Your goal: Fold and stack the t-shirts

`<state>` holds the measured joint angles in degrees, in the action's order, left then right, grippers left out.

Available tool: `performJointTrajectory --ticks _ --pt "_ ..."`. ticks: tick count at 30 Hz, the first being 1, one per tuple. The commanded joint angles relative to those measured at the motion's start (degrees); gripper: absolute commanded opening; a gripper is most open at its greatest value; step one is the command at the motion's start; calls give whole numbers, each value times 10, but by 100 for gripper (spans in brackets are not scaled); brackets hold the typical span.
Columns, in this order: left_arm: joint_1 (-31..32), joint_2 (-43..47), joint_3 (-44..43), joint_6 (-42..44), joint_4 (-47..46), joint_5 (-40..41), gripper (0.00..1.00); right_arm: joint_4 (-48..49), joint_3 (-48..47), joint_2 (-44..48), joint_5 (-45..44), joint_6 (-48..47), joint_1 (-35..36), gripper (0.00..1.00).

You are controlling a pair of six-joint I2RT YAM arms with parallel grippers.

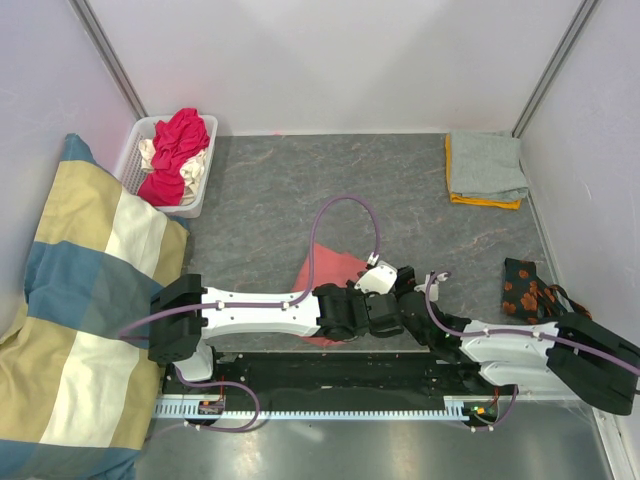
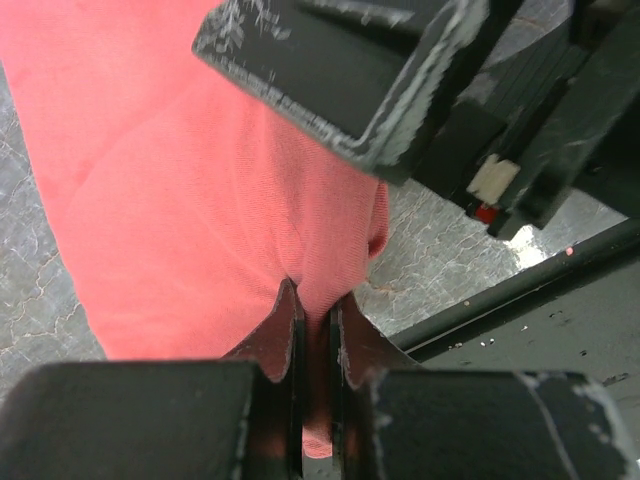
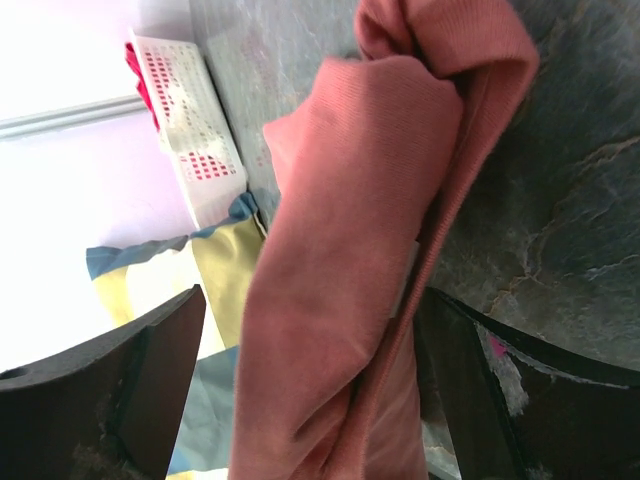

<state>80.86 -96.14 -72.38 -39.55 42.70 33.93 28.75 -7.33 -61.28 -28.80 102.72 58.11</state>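
Left claw (image 2: 315, 310) pinches salmon-pink t-shirt (image 1: 325, 272), right claw (image 3: 310, 330) spread around it; grey tee (image 1: 487, 165) stacked on orange tee (image 1: 485, 202); magenta-red tee (image 1: 178, 150), cream tee (image 1: 148, 152) wait in basket (image 1: 196, 207).

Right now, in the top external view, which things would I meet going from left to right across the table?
striped cushion → white basket → salmon-pink t-shirt → folded grey and orange t-shirts

Clamping the salmon-pink t-shirt (image 2: 190, 200) with the left gripper (image 2: 315, 300), fingers pressed together. Straddling the same t-shirt with the right gripper (image 3: 315, 370), fingers spread wide.
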Motion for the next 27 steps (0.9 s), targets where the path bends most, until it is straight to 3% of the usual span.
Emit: performJointTrajectory --ticks 1,19,27 --pt "1 25 -1 -11 -20 10 2 70 -17 -39 33 17 -4 97" --pt "1 24 0 -17 -19 5 2 183 -11 -108 130 7 -59 97" --pt "1 24 -2 -18 -20 8 2 248 -26 -187 169 16 -62 97"
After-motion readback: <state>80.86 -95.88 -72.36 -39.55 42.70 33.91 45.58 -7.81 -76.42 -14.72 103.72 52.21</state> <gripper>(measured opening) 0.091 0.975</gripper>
